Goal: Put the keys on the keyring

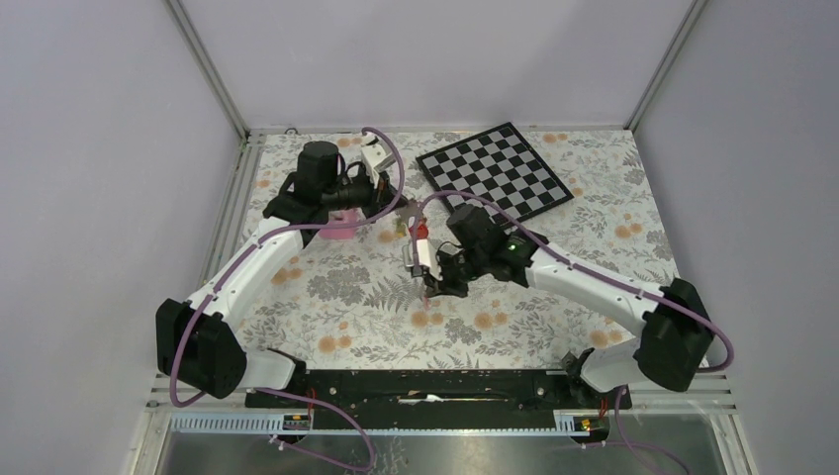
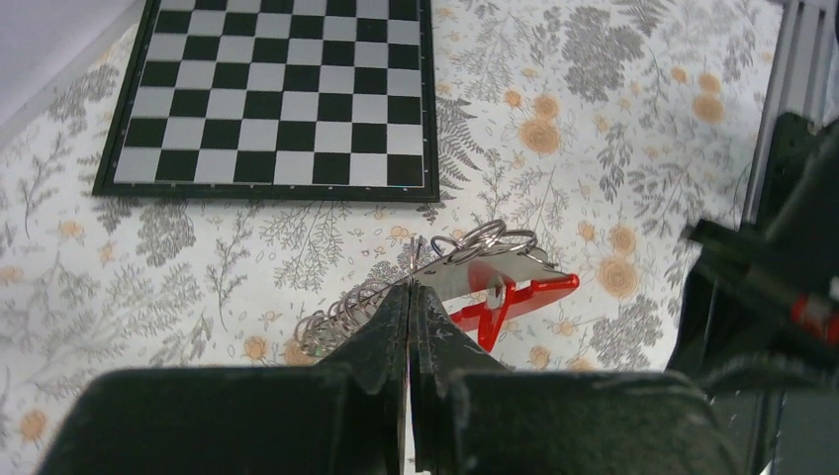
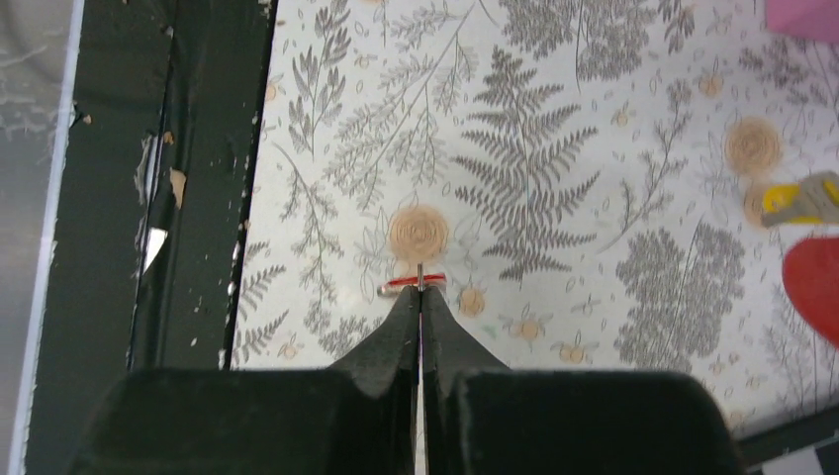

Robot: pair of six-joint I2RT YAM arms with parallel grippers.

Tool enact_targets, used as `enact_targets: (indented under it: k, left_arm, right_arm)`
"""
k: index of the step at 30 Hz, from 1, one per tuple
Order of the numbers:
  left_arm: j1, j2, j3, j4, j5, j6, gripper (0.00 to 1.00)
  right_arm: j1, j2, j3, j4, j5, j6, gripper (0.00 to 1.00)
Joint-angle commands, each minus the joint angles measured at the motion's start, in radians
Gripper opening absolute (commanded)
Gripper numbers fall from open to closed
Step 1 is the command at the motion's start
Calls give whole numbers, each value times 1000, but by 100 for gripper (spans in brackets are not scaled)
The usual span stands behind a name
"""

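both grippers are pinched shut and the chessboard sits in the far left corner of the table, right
Not quite. The chessboard lies at the far side, right of the middle, not in the far left corner; the top view shows it. The rest holds: the left gripper and the right gripper are both pinched shut.

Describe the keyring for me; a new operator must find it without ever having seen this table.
Start at the black-and-white chessboard on the flowered tablecloth; just beside its edge, the left gripper pinches the long red-and-grey keyring in its shut jaws. Unlike the tiny red-and-silver loop in the right gripper, it is flat and carries wire rings.
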Motion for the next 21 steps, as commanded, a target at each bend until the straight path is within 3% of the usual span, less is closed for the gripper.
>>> enact_targets:
  k: [1, 7, 21]
  left_arm:
    - [-17, -10, 48, 9, 157, 199, 0]
    - [-138, 2, 79, -197, 166, 529, 0]
    - [-283, 13, 53, -447, 277, 1022, 0]
  right_arm:
    - [-63, -114, -46, -108, -57, -39, 0]
    - [-139, -278, -116, -112, -26, -34, 0]
    - [-282, -442, -195, -76, -51, -3, 0]
